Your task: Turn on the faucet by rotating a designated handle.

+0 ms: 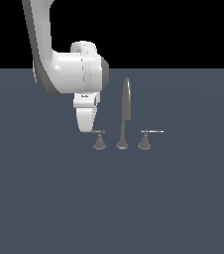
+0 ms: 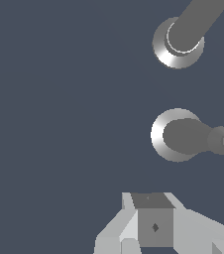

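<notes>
On the exterior view's left: my gripper [image 1: 86, 130] at the lever tip of the handle [image 1: 99, 140].

From left to right in that view: I hang finger-down over the tip of the leftward lever, probably because a push far from the cone base gives the most turning leverage. Jaw opening cannot be read from either view; nothing appears to be gripped. Next stands the faucet [image 1: 124, 111], its arched spout rising between the two handles. Beyond it sits the twin handle [image 1: 145, 140], lever pointing rightward, well apart from me and not my target.
</notes>
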### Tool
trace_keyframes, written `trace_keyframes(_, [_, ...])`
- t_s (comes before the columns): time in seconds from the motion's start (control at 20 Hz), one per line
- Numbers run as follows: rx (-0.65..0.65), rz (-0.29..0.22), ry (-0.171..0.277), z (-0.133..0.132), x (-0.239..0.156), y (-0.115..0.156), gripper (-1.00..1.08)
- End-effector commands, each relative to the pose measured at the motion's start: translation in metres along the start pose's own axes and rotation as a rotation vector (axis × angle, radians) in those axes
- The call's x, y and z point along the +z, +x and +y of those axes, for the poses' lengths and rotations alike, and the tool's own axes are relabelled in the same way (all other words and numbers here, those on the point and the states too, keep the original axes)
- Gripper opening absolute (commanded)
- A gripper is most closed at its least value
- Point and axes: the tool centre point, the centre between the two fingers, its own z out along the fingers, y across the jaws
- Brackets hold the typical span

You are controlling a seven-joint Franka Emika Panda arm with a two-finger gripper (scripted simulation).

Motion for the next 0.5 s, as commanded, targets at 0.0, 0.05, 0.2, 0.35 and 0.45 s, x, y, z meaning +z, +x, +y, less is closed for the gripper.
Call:
trace_keyframes(0.0, [0.0, 0.0, 0.0, 0.003, 0.0, -0.002, -1.0])
trace_keyframes(0.05, [0.0, 0.0, 0.0, 0.006, 0.0, -0.003, -1.0])
trace_keyframes(0.2, [0.0, 0.0, 0.0, 0.016, 0.0, -0.007, -1.0])
trace_keyframes(0.35, [0.0, 0.0, 0.0, 0.025, 0.0, -0.011, -1.0])
trace_keyframes(0.45, [0.0, 0.0, 0.0, 0.032, 0.0, -0.014, -1.0])
